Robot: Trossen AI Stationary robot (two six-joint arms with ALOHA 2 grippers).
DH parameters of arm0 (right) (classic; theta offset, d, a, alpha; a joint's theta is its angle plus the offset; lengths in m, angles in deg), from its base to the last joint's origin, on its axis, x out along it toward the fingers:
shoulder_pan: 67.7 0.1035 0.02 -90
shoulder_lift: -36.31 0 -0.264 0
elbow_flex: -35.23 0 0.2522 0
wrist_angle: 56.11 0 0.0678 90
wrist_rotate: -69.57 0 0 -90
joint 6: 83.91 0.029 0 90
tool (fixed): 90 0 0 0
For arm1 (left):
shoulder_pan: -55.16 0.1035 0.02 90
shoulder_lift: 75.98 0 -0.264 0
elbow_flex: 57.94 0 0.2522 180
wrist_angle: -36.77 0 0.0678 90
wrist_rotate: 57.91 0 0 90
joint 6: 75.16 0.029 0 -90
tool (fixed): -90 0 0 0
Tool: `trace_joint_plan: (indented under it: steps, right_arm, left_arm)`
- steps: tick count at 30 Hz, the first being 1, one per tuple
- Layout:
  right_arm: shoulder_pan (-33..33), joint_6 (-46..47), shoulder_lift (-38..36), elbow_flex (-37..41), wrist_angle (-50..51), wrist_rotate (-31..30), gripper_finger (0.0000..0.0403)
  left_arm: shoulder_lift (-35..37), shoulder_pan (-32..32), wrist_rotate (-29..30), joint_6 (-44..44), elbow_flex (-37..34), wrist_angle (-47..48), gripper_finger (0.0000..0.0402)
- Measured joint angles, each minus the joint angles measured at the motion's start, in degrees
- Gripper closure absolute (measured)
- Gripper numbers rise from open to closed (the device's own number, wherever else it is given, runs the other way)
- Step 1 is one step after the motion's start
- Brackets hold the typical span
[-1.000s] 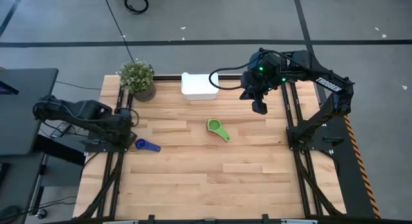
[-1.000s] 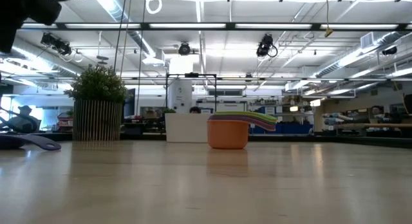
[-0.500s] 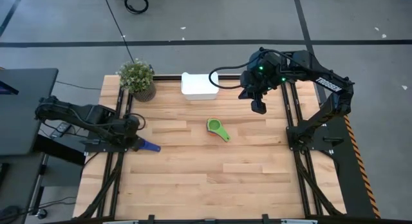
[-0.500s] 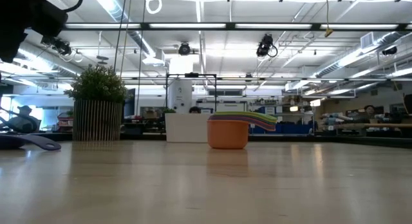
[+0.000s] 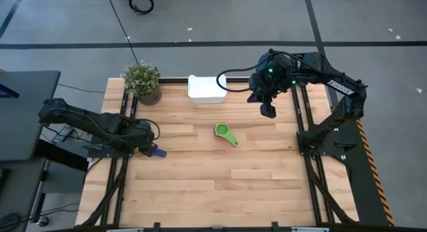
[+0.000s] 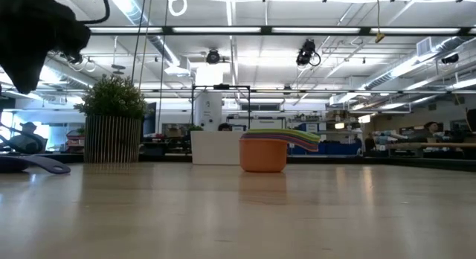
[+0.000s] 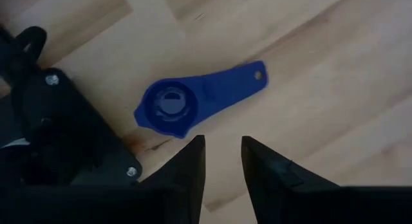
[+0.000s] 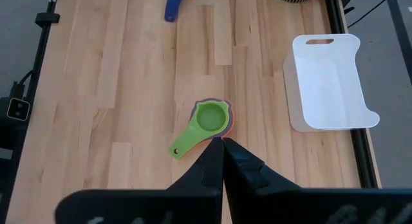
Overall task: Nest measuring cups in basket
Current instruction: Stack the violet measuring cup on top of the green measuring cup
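Jaws, left gripper (image 7: 222,153): parted by a narrow gap, grasping nothing; poised directly above the blue measuring cup (image 7: 193,100), not touching it.
Jaws, right gripper (image 8: 223,154): pressed together, empty; held high, beside the basket (image 5: 206,88) on its right-arm side.
Landmark: basket, white, at the far edge of the bench (image 5: 200,185), just beside the potted plant (image 5: 142,81); interior bare white as seen from the right wrist.
Nested stack (image 5: 225,134): mid-bench, well apart from the basket on its near side; green cup uppermost, handle angled away from the basket; in the low view an orange cup (image 6: 262,154) lowest, with yellow, green and red handles fanned above it.
Blue measuring cup: lying alone on the bench, farther from the basket than the stack, toward the left-arm edge; mostly hidden beneath the left gripper from above, handle tip showing.
Left arm (image 5: 87,120): stretched low from beyond the bench edge, plant side of the basket.
Background: workshop room with ceiling lights, beyond the basket in the low view.
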Motion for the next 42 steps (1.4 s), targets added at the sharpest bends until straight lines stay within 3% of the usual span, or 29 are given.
trace_joint_plan:
  steps: [14, 21, 27, 42]
  right_arm:
    - [-0.1, -0.3, 0.0, 0.0, 0.0, 0.0, 0.0392]
    - [-0.1, -0.4, 0.0, 0.0, 0.1, 0.0, 0.0392]
    - [-0.1, -0.4, 0.0, 0.0, 0.0, 0.0, 0.0392]
    - [-0.1, 1.7, 0.0, 0.0, 0.0, 0.0, 0.0392]
  left_arm:
    - [-11.2, -2.9, -0.6, -3.0, -0.1, -0.3, 0.0294]
    - [-11.7, -4.6, -5.4, -6.0, -7.6, -7.6, 0.0294]
    - [-11.9, -5.6, -3.7, -2.7, -10.6, -12.4, 0.0294]
    - [-12.9, -5.8, -1.6, 1.6, -12.5, -12.3, 0.0294]
